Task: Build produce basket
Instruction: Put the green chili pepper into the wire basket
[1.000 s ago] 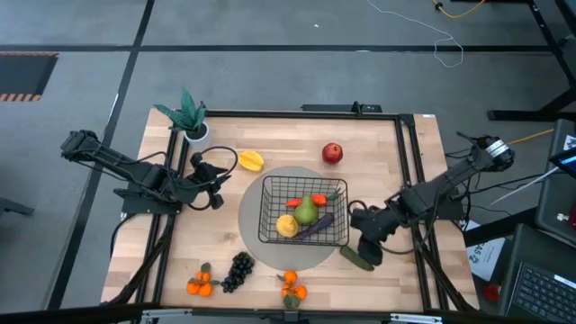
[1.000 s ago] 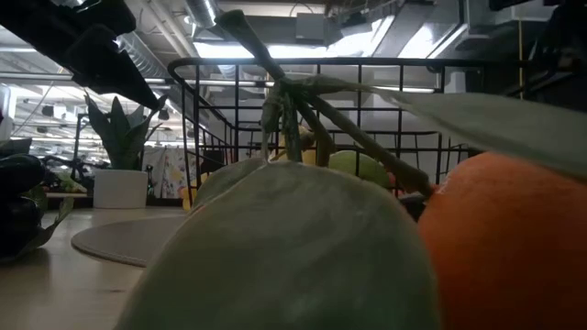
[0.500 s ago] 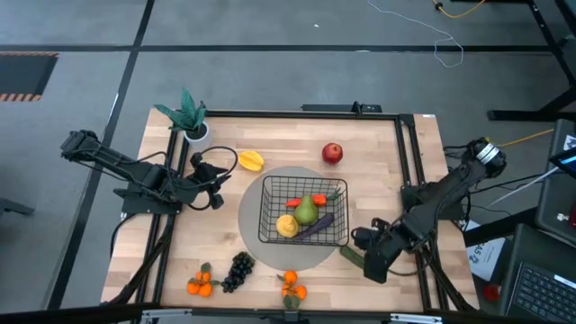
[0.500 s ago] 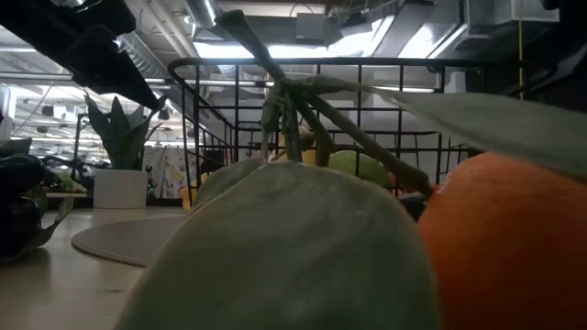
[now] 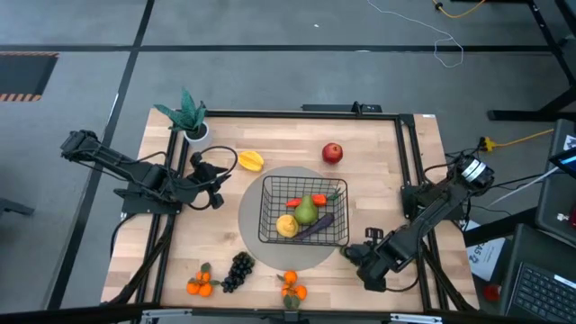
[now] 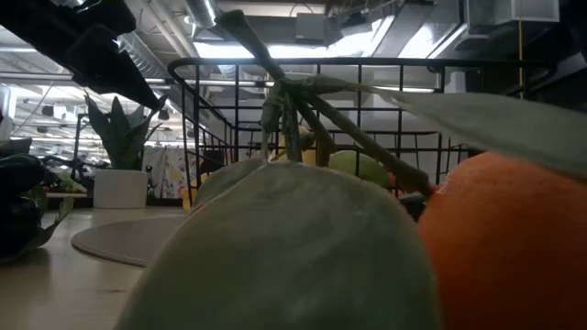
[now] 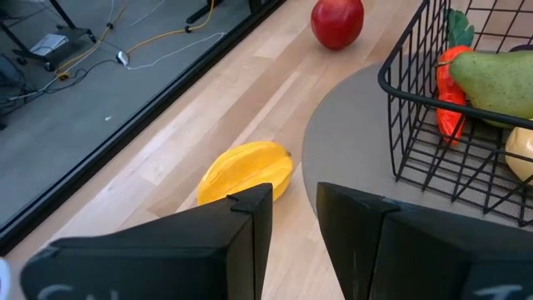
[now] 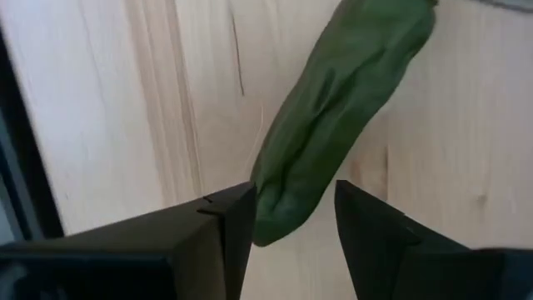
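The black wire basket (image 5: 304,212) stands on the round grey mat (image 5: 252,220) and holds a green pear (image 5: 307,209), a lemon (image 5: 286,225), a carrot and an eggplant. The green cucumber (image 8: 341,117) lies on the wood near the basket's near right corner. My right gripper (image 8: 287,221) is open and low over it, one finger on either side of the cucumber's near end; in the high view the gripper (image 5: 364,263) covers most of it. My left gripper (image 5: 216,184) waits left of the mat, fingers a little apart and empty, near the starfruit (image 7: 246,172).
A red apple (image 5: 332,152) lies beyond the basket. Black grapes (image 5: 238,270) and tangerines (image 5: 200,285) (image 5: 292,288) lie along the near edge; one tangerine with its leaf (image 6: 504,247) fills the low view. A teal plant in a white pot (image 5: 189,117) stands far left.
My right gripper has swung toward the table's near edge and gone down over the cucumber, which now shows little in the high view. The cucumber has stayed in its place.
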### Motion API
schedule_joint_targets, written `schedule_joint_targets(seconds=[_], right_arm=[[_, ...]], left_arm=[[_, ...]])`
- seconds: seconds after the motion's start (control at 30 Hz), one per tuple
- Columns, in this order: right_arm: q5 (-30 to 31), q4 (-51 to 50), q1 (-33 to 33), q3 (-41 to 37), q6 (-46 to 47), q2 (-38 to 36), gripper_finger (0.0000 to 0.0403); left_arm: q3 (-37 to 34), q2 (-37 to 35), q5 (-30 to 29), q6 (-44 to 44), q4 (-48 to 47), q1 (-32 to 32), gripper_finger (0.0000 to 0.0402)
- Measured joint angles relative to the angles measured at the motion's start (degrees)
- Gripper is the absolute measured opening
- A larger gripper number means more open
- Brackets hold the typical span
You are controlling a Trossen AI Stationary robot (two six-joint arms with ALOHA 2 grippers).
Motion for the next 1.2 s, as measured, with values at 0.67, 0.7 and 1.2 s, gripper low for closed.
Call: schedule_joint_targets(seconds=[0.67,0.7,1.2], right_arm=[[-5.5,-0.1,0.0,0.0,12.1,5.9,0.0152],[-6.3,-0.1,-0.1,0.1,11.4,6.2,0.0152],[-17.3,-7.6,0.1,3.4,7.1,6.2,0.0025]], left_arm=[[0.0,0.0,-0.1,0.0,0.0,0.0,0.0086],[0.0,0.0,-0.1,0.0,0.0,0.0,0.0086],[0.0,0.0,-1.6,0.1,0.0,0.0,0.0086]])
